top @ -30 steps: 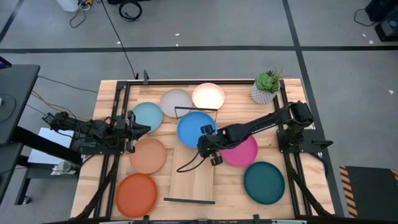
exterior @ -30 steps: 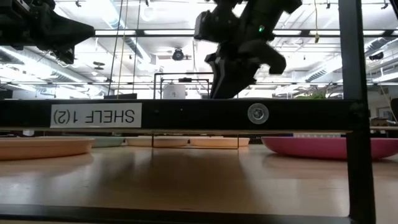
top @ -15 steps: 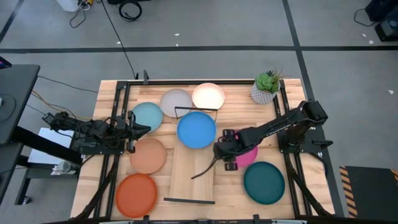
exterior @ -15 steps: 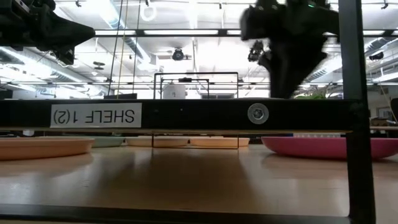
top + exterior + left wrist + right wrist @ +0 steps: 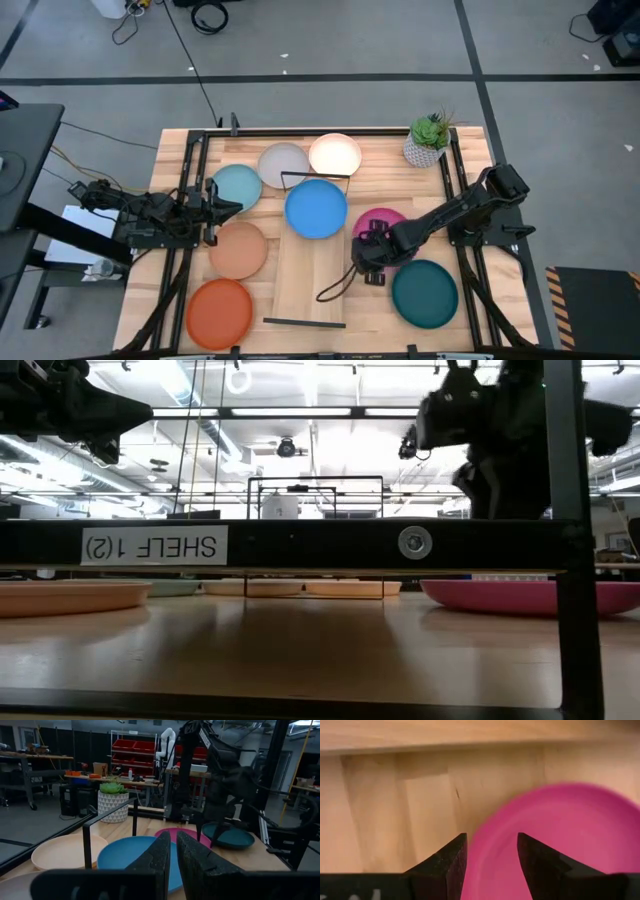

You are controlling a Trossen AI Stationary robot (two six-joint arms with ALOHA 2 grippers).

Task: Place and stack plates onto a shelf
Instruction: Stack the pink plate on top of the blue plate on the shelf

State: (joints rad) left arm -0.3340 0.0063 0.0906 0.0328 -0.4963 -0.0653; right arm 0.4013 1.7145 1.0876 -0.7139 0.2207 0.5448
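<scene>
The blue plate [image 5: 316, 208] lies flat on the far end of the shelf [image 5: 310, 285], a light-wood board with black wire frames at its short ends. The magenta plate [image 5: 381, 222] rests on the table just right of the shelf. My right gripper [image 5: 362, 260] hovers open above this plate's near-left rim [image 5: 485, 845], its fingers on either side of the rim and clear of it. The low view shows the right gripper [image 5: 495, 470] well above the magenta plate [image 5: 530, 595]. My left gripper [image 5: 225, 197] waits shut at the table's left, beside the light blue plate [image 5: 237, 186].
The grey [image 5: 282, 160] and cream [image 5: 335, 153] plates lie at the far side, peach [image 5: 238, 250] and orange [image 5: 219, 312] left of the shelf, and dark teal [image 5: 424, 292] at the near right. A potted plant [image 5: 428, 140] stands at the far right corner. The shelf's near half is bare.
My right gripper has left the blue plate's near-right rim and gone toward the table's right and near edges, ending above the magenta plate. The blue plate stays flat on the shelf's far end.
</scene>
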